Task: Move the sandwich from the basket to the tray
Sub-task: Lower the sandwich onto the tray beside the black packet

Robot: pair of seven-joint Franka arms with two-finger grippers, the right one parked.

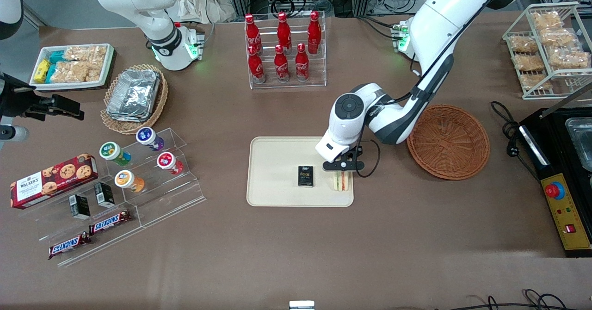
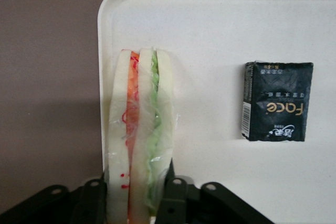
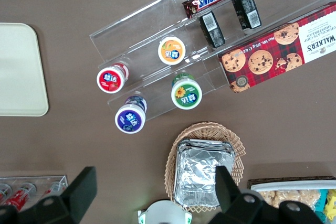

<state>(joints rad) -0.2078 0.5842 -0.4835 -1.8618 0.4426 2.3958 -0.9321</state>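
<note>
Gripper: I had the left arm's gripper (image 1: pixel 343 165) over the tray, at the end nearest the reddish-brown basket. Its fingers (image 2: pixel 94 199) were opening around the sandwich, one beside each bread face, as my wrist view showed.

Sandwich: The sandwich (image 2: pixel 140 135) stood on edge in clear wrap, with red filling in one layer and green in the other. In the front view I saw it (image 1: pixel 341 180) on the tray surface just under the gripper, close to the tray's corner nearest the front camera. I could not tell whether it rested fully on the tray or was still just above it.

Tray: The cream tray (image 1: pixel 273 171) lay in the middle of the table. I saw its rounded corner (image 2: pixel 113 3) right beside the sandwich in the wrist view.

Black packet: A small black packet (image 1: pixel 305 176) lay flat on the tray beside the sandwich, apart from it. The wrist view let me read "Face" printed on it (image 2: pixel 276 101).

Basket: The round reddish-brown basket (image 1: pixel 448 141) sat toward the working arm's end of the table, near the tray but not touching it. I saw nothing lying in it.

Bottle rack: A clear rack of red cola bottles (image 1: pixel 283 46) stood farther from the front camera than the tray.
</note>
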